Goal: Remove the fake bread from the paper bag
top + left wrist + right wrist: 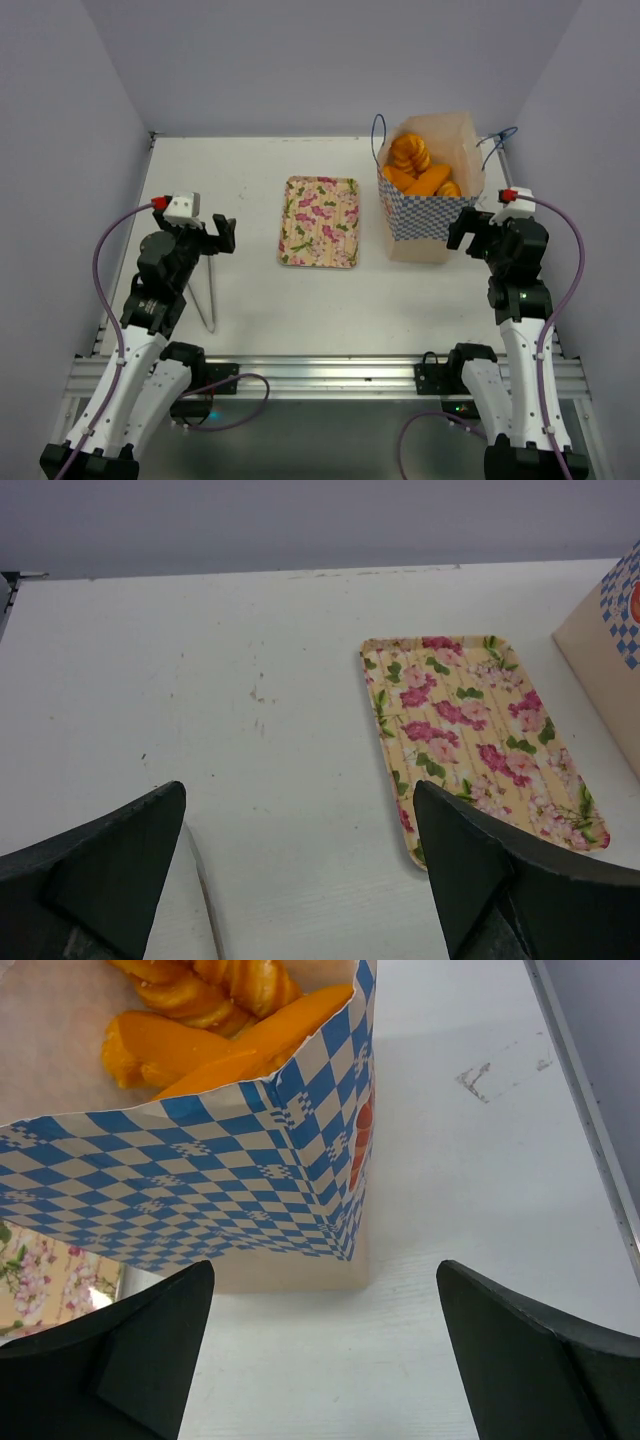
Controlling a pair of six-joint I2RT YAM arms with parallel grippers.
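My right gripper [470, 232] and left gripper [222, 234] both gape, empty. The fake bread [420, 168] sits inside the upright paper bag [428, 218] near the far right corner of the tabletop [230, 170]. I should clear the rim, then drop onto 1 piece.

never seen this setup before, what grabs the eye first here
The paper bag with its blue-checkered band stands on the right of the table, glossy orange fake bread heaped inside. Left of it, mid-table, lies a pink-flowered tray.
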